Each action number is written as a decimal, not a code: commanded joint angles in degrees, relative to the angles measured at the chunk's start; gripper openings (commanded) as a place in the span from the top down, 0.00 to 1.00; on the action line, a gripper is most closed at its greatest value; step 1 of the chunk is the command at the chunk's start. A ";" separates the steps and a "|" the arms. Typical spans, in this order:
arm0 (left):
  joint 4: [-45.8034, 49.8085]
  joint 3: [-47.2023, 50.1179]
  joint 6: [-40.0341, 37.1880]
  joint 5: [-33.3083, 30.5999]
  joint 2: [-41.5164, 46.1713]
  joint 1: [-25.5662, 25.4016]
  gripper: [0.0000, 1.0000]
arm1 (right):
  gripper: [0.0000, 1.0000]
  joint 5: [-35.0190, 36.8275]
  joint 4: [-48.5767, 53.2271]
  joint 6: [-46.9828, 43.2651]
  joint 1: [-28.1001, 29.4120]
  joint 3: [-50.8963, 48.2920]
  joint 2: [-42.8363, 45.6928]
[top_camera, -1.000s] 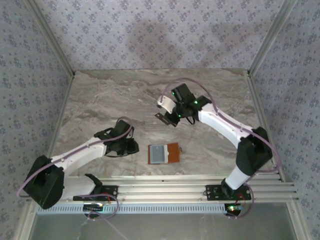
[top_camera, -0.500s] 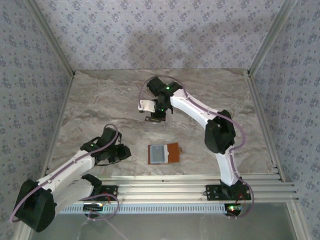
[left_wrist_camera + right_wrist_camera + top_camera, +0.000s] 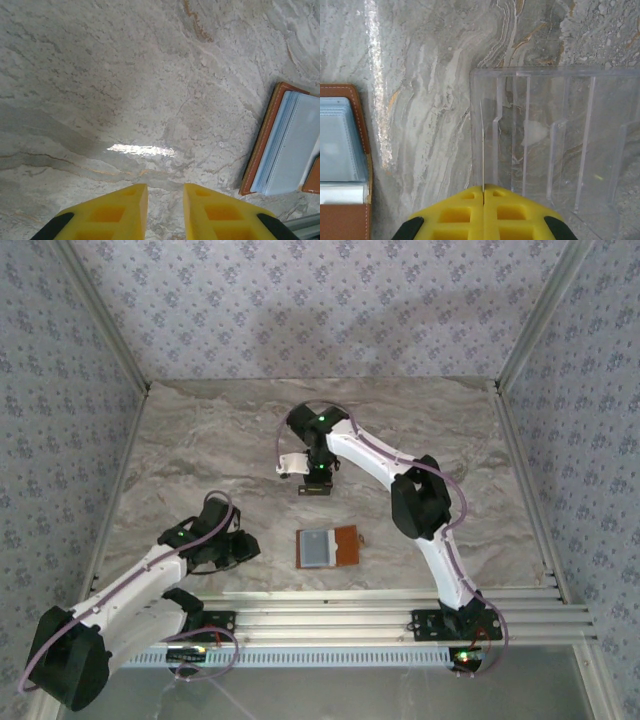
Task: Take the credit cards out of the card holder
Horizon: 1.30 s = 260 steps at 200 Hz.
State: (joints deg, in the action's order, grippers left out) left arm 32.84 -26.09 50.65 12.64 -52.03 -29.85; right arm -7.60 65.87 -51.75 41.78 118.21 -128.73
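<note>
Far middle of the marble tabletop [image 3: 200, 440]: right pincer [image 3: 312, 484], clamped together on one credit card [image 3: 312, 490], just a small dark sliver from above. From the right wrist, yellow fingers [image 3: 455, 210] pressed flat against each other, credit card [image 3: 482, 145] edge-on between them, no more than a thin pale line running out ahead. Lined up over the clear plastic slotted rack [image 3: 560, 140], at the leftmost slot in that view. Touching the rack or just above it: impossible to tell.

Now the card holder [image 3: 345, 545]: lying open and flat near the front middle of the tabletop, orange-brown outside, grey-blue pockets [image 3: 317, 548] facing up, small snap tab [image 3: 361, 539] poking out on the right. Apart from the rack, nearer the arm bases. From the right wrist, card holder [image 3: 360, 110] at the left edge. From the left wrist, card holder [image 3: 260, 145] at the right edge. More cards in those pockets or not: too hard to say.

And the left pincer [image 3: 243, 546]: above bare marble to the left of the card holder, near it but not touching. Yellow fingers [image 3: 120, 210] a little apart, a narrow gap, nothing in between.
</note>
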 commanded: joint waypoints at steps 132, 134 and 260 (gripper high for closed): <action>1.72 -1.73 -0.19 0.85 -0.27 0.72 0.74 | 1.00 -0.76 2.75 -6.29 -0.30 6.07 -1.88; 1.82 -1.65 -0.18 0.84 -0.22 0.74 0.74 | 1.00 -0.98 2.81 -6.27 -0.34 6.00 -1.95; 3.15 -2.21 -0.39 1.24 0.35 0.70 0.74 | 0.99 -5.50 7.59 -0.37 0.42 10.51 -8.34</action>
State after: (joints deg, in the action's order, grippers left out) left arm 33.71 -26.11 50.63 12.84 -52.23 -29.61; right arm -11.35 69.65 -52.21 41.93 125.12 -134.43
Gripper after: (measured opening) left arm 0.262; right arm 0.047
